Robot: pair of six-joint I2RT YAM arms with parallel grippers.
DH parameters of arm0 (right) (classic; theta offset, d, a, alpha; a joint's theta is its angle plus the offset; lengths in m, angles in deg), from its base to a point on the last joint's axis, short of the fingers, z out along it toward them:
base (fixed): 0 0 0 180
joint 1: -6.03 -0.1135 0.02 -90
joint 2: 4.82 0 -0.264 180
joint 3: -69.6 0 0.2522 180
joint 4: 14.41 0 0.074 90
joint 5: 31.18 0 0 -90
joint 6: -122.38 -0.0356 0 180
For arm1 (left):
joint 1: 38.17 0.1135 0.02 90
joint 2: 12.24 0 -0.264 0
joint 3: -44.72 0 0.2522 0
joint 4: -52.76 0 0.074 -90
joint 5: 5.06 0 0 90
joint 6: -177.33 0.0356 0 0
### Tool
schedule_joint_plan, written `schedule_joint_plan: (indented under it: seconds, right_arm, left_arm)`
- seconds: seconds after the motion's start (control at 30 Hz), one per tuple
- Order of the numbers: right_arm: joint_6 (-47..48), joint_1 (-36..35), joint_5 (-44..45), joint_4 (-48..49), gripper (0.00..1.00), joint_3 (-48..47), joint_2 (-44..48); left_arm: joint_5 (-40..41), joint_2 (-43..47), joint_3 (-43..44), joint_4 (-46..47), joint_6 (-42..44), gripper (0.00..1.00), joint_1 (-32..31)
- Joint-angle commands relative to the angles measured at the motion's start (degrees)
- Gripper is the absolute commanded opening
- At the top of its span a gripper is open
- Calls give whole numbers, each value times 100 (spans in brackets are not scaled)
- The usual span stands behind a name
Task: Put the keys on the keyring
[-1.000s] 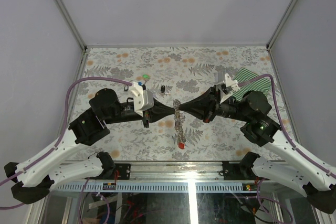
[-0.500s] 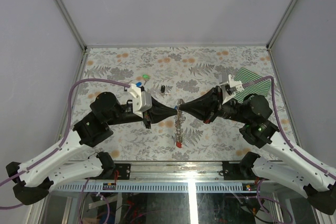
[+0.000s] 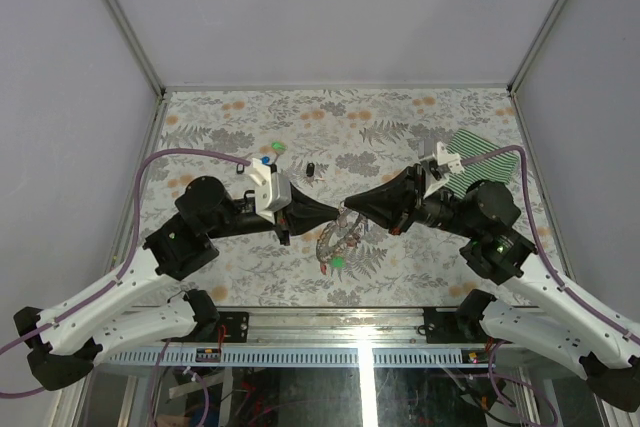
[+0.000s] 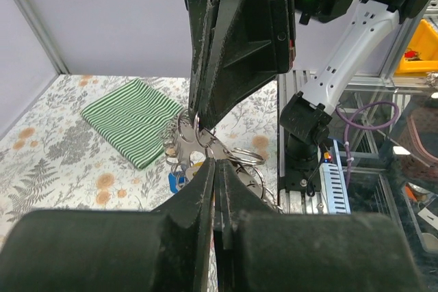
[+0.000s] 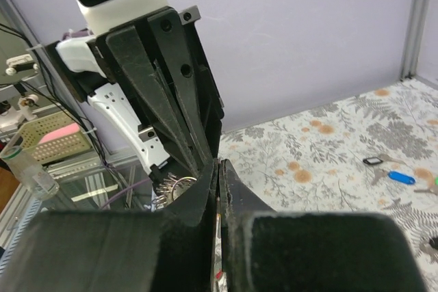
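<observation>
The keyring (image 3: 347,232) hangs tilted above the table between both arms, with a green-headed key (image 3: 338,260) and a red-headed key (image 3: 325,269) dangling from its low end. My left gripper (image 3: 335,213) is shut on the ring's edge from the left. My right gripper (image 3: 349,206) is shut on it from the right, tip to tip with the left one. In the left wrist view the metal ring and its small split rings (image 4: 200,143) sit just past my shut fingers (image 4: 205,189). Loose green (image 3: 277,147), blue (image 3: 263,159) and black (image 3: 311,169) keys lie on the table behind the left arm.
A folded green striped cloth (image 3: 482,155) lies at the back right of the flowered table (image 3: 400,127). Grey walls close in three sides. The loose blue key (image 5: 400,177) and black key (image 5: 375,161) also show on the table in the right wrist view.
The keyring has swung from hanging straight down and edge-on to tilted, with its loop showing. Both gripper tips have shifted slightly and stayed shut on it.
</observation>
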Motion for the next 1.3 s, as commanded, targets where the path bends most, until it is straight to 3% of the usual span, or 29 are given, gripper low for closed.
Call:
schedule_joint_plan:
  seconds: [0.0, 0.67, 1.27]
  right_arm:
    - [327, -4, 640, 24, 0, -566, 158]
    - [634, 1, 596, -1484, 0, -1088, -162]
    - [423, -4, 829, -1706, 0, -1226, -356]
  left_arm:
    - [89, -21, 178, -536, 191, 0, -20]
    - [371, -156, 518, -775, 409, 2, -18]
    - [332, -260, 674, -954, 556, 0, -21]
